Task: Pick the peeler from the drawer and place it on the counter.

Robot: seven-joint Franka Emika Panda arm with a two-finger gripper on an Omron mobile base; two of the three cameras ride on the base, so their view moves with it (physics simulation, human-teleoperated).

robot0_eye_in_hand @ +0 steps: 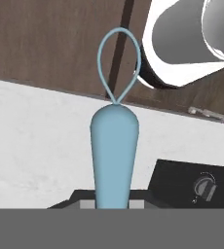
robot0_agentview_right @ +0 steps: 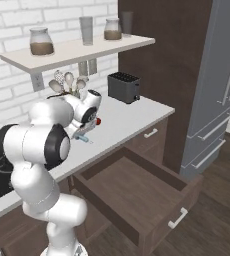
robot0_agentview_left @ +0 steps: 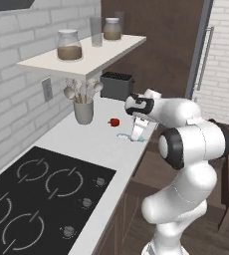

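The peeler [robot0_eye_in_hand: 115,151] in my fingers [robot0_eye_in_hand: 87,205] looked like smooth, matt light-blue plastic, its loop a thin wire-like band of the same colour; the counter [robot0_agentview_left: 94,144] under it was a smooth, faintly mottled white-grey slab; the cooktop [robot0_agentview_left: 37,196] was glossy black, glass-like; the open drawer [robot0_agentview_right: 137,192] showed dark brown wood with a satin-metal pull; the toaster [robot0_agentview_right: 123,87] looked matt dark grey.

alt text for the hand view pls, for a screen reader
A light blue peeler stands up from between the tool fingertips, its thin loop pointing away over the edge of the white counter. Brown cabinet fronts lie beyond the edge, and a corner of the black cooktop shows at lower right.
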